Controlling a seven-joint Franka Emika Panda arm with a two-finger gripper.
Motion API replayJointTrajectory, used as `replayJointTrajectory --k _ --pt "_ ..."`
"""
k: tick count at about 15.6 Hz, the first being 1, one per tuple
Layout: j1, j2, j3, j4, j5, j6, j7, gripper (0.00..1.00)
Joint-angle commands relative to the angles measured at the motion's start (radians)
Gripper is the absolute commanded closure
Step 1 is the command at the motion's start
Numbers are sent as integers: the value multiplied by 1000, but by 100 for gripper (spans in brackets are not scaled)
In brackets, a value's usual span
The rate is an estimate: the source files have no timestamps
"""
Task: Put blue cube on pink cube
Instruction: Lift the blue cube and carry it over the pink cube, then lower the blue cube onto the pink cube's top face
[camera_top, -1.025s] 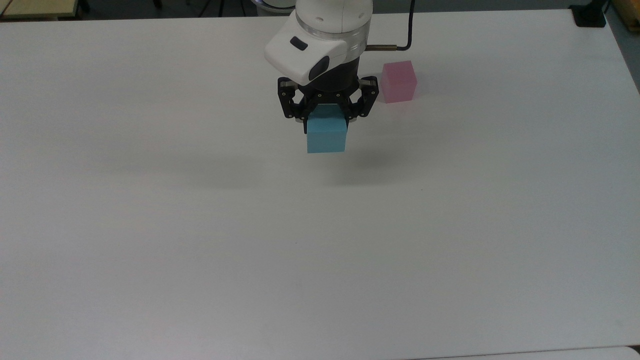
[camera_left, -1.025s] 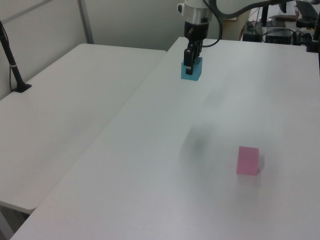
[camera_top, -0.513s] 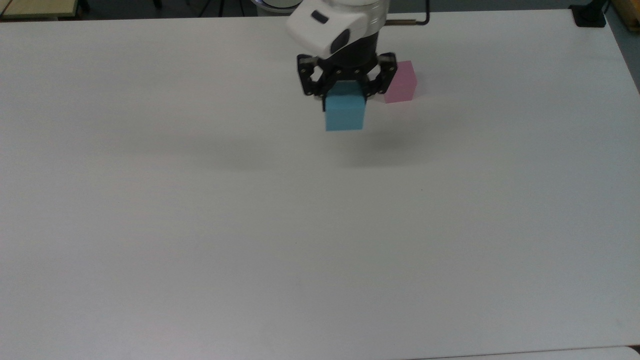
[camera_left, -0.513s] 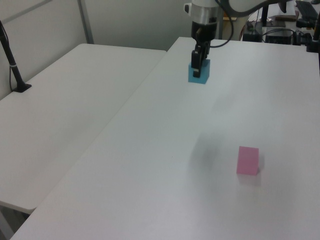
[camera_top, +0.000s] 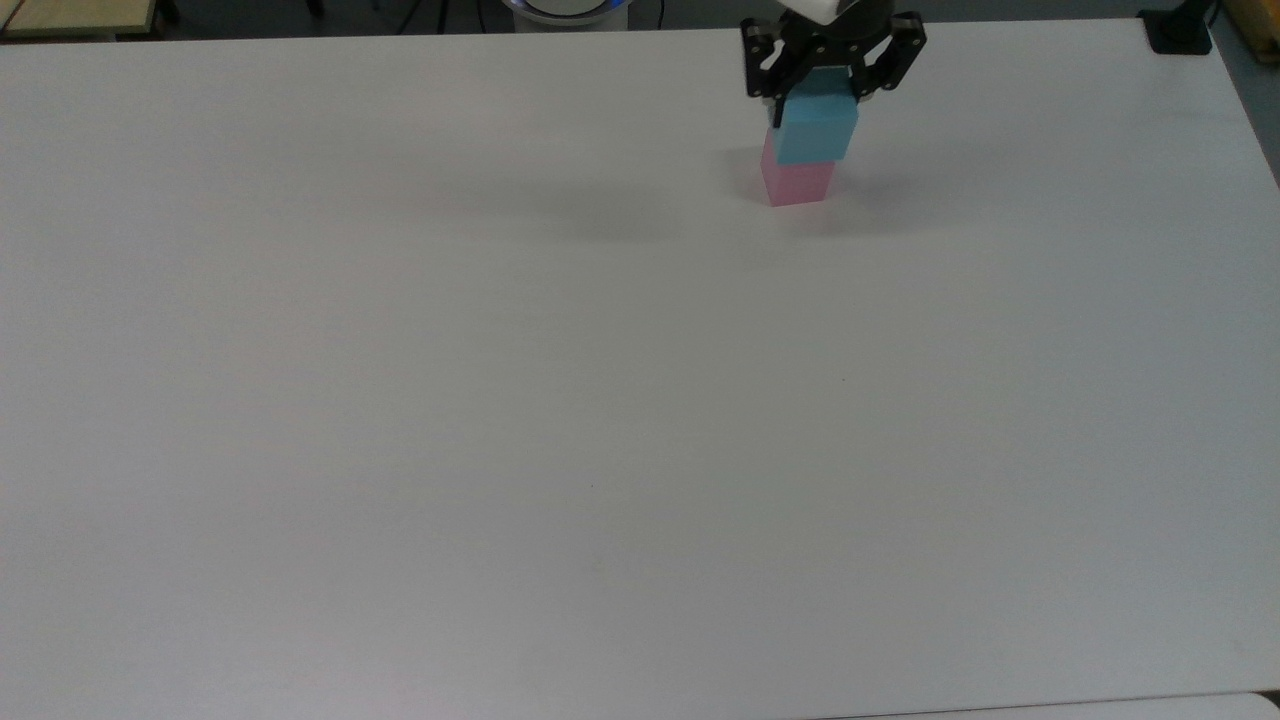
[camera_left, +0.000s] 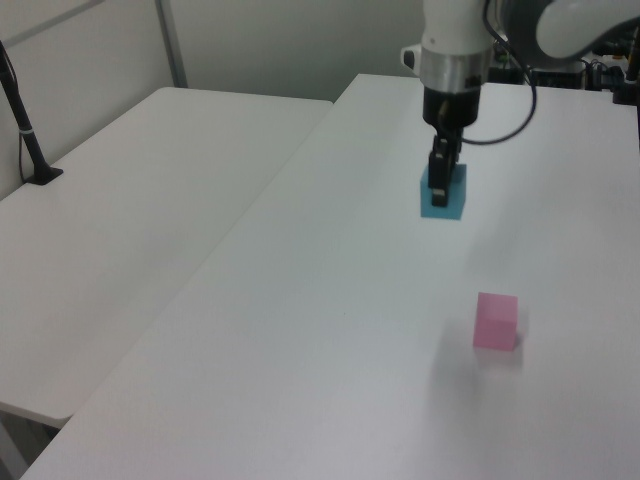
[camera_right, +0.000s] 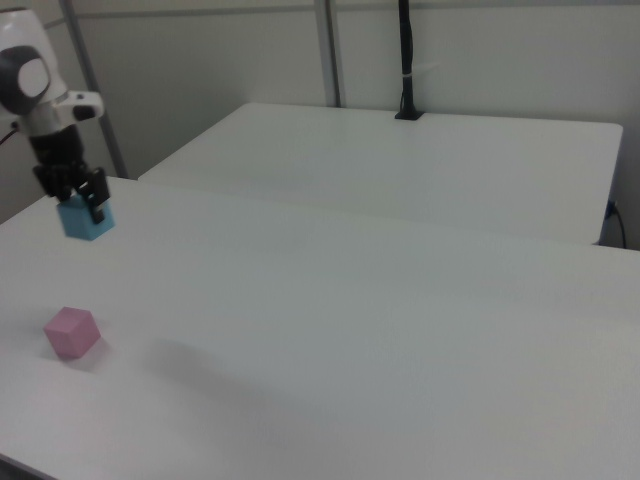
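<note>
In the left view, my gripper (camera_left: 441, 187) has carried the blue cube (camera_left: 444, 193), clamped between its fingers, rightward across the table (camera_left: 300, 330). It hangs high above the pink cube (camera_left: 495, 321), so lowering remains.

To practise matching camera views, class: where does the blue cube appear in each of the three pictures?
Top view: blue cube at top right of centre, overlapping the pink cube.
Left view: upper right of centre, in the air, above-left of the pink cube.
Right view: far left, above the pink cube.
Shared landmark: the gripper holding it.
</note>
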Motion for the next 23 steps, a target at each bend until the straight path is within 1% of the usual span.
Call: replayJointTrajectory --k 1,4,7,9,11,14,15,16,18,20,21,23 --pt "81 -80 -10 -134 -15 5 72 87" --pt "125 -102 -10 -199 -15 7 120 87" --pt "154 -120 -11 -272 -17 34 131 87" --pt "162 -137 -11 -334 -17 88 131 87" --pt "164 -143 -11 -375 -19 131 131 86" --pt "164 -143 -11 -404 -22 185 131 86" --pt "162 -143 -11 -406 -23 195 131 83" --pt "162 -142 -11 -406 -25 200 131 82" --pt "156 -139 -11 -406 -46 209 131 75" --pt "153 -132 -11 -408 -48 228 131 64" --pt "153 -129 -11 -408 -52 238 131 63" --pt "150 -120 -13 -409 -60 245 131 57"
